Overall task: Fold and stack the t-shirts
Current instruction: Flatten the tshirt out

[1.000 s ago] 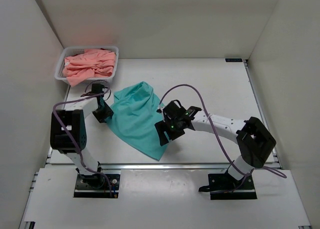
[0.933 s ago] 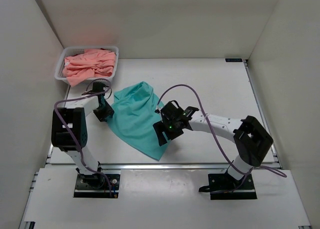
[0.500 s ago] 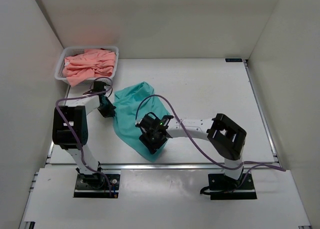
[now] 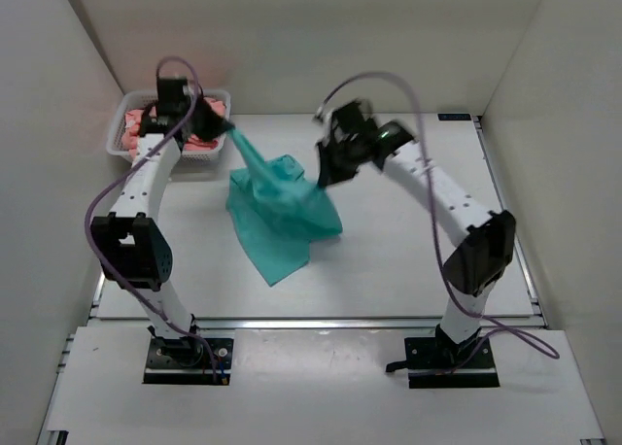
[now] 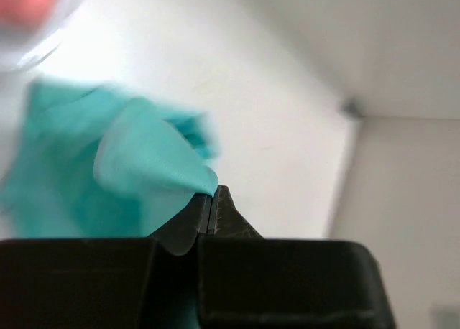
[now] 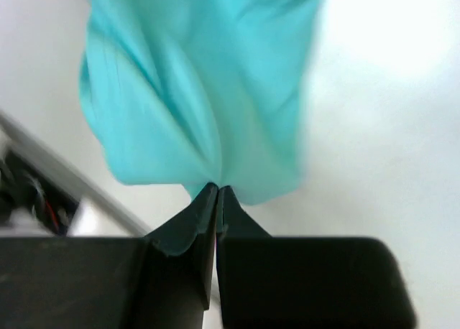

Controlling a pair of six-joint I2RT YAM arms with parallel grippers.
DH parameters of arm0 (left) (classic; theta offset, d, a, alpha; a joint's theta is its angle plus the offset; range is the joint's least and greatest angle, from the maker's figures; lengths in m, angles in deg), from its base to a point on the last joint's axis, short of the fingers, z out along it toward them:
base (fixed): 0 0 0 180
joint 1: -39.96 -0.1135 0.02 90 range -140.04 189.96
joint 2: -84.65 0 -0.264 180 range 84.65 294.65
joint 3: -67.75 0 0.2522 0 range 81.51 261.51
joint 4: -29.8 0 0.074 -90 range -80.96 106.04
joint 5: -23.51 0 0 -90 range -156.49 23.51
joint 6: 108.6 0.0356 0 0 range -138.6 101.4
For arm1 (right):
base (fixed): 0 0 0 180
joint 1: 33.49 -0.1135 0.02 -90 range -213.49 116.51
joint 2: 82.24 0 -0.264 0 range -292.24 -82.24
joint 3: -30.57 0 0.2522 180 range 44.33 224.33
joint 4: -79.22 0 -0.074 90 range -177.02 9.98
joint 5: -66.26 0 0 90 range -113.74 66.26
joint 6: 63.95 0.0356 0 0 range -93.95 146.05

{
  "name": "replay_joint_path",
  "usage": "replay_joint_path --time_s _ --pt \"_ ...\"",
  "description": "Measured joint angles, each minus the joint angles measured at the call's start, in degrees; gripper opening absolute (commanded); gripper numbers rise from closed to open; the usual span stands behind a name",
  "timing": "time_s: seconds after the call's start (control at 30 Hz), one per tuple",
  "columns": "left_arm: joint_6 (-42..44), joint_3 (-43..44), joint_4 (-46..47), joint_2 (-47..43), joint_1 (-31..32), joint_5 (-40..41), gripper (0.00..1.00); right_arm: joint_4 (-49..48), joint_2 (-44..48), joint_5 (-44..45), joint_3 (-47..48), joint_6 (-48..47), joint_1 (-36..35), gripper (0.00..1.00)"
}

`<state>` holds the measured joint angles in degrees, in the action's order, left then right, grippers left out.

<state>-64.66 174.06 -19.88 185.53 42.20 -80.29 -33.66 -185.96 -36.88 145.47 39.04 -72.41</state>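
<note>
left gripper point(image 4: 220, 127) and right gripper point(image 4: 325, 175) each pinch the teal t-shirt point(image 4: 282, 217), jaws pressed together; the held edge runs left-right between them above the table point(image 4: 418, 241), body drooping toward the near side

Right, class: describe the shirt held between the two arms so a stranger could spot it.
Over the white table, the teal-green t-shirt hangs pinched between the left claw and right claw. The other shirts are salmon-pink and lie in the basket.
</note>
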Motion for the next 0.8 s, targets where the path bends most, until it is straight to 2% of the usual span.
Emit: replay_joint_path --time_s 0.07,0.13,0.27,0.53,0.7,0.8 --pt "-1.2 11.6 1.0 -0.1 0.3 -1.6 0.0 2.4 0.6 -0.6 12.1 -0.5 7.0 0.0" --pt "-2.7 18.8 2.3 -0.5 0.3 -3.4 0.0 2.3 2.2 -1.1 19.9 -0.6 13.0 0.0" --pt "-5.6 23.2 4.1 -2.2 -0.3 -6.4 0.0 4.6 7.5 -1.0 24.7 -0.7 18.9 0.0" --pt "-6.4 24.7 4.4 -2.6 -1.2 -5.4 0.0 4.5 14.3 0.7 21.8 -1.4 17.3 0.0" --pt "-6.5 34.6 3.6 -2.6 -3.5 -3.4 0.0 3.0 15.9 2.7 21.9 -2.6 11.9 0.0" --pt "-6.5 38.6 7.4 -4.1 -4.6 -2.0 0.0 1.3 17.7 3.6 21.9 -2.8 11.2 0.0"
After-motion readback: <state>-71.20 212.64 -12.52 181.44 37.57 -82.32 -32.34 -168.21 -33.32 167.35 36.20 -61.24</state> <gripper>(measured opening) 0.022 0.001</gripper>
